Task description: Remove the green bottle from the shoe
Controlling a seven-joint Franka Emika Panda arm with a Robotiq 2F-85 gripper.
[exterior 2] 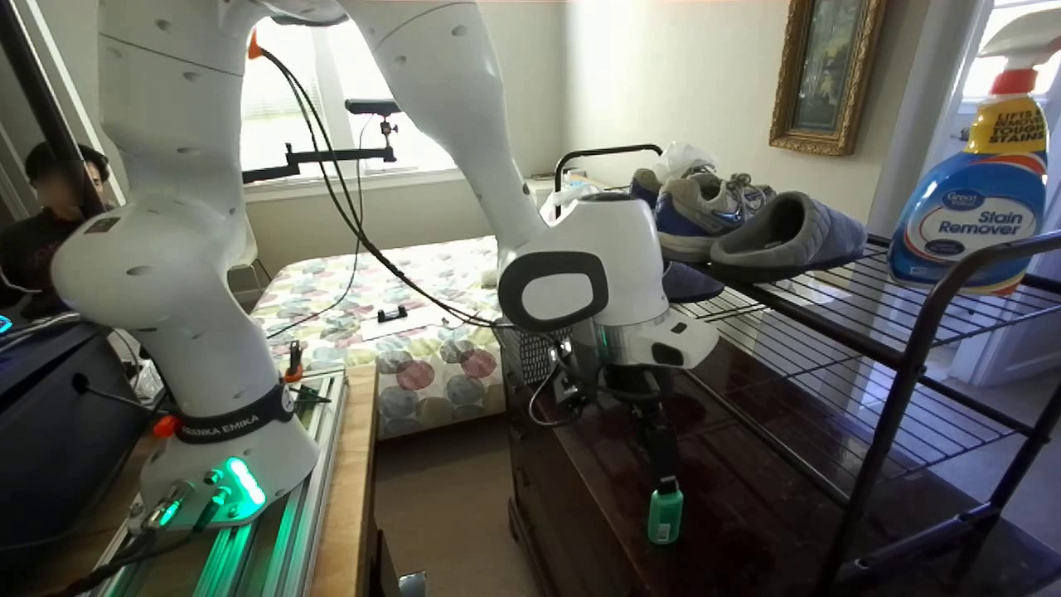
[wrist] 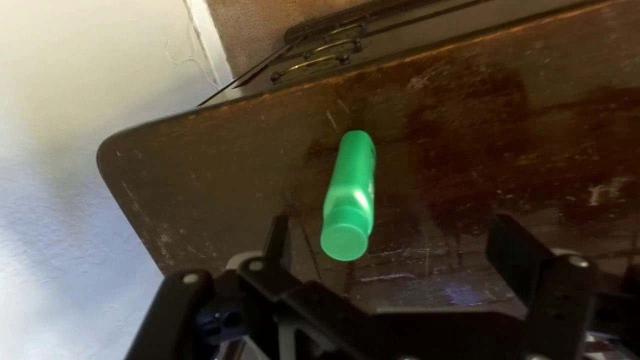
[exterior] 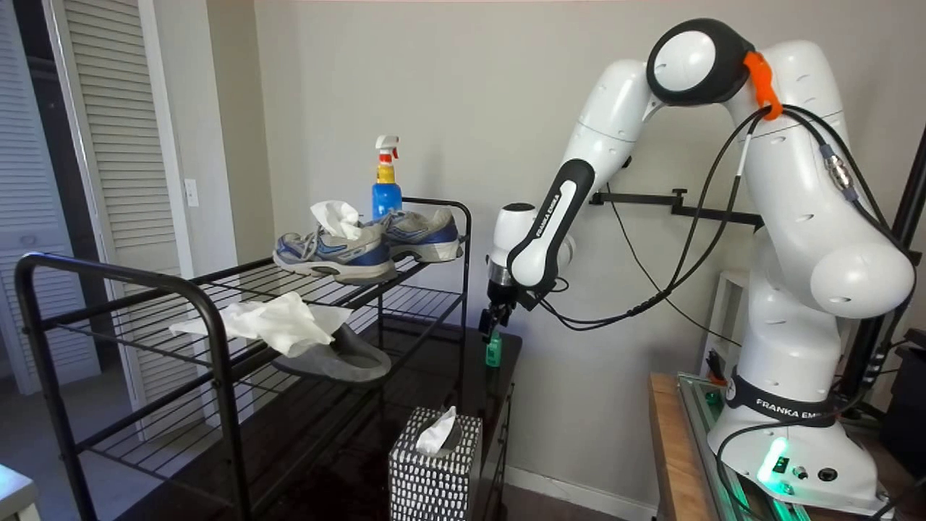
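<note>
The green bottle (exterior: 493, 351) stands upright on the dark dresser top (wrist: 225, 150), apart from the shoes. It also shows in an exterior view (exterior 2: 665, 516) and in the wrist view (wrist: 350, 195), cap toward the camera. My gripper (wrist: 391, 224) is open and empty, pointing down just above the bottle. In the wrist view the bottle's cap lies between the finger lines, nearer the left finger, with gaps on both sides. The shoes are on the rack: blue-grey sneakers (exterior: 336, 253) and a grey slipper (exterior 2: 792, 240); another grey slipper (exterior: 340, 359) lies partly under white tissue.
A black wire rack (exterior 2: 893, 414) stands on the dresser beside the gripper. A blue spray bottle (exterior: 387, 199) stands on it. A patterned tissue box (exterior: 434, 481) sits on the dresser. The wall is close to the dresser's end. The robot's base table (exterior: 676, 449) stands apart.
</note>
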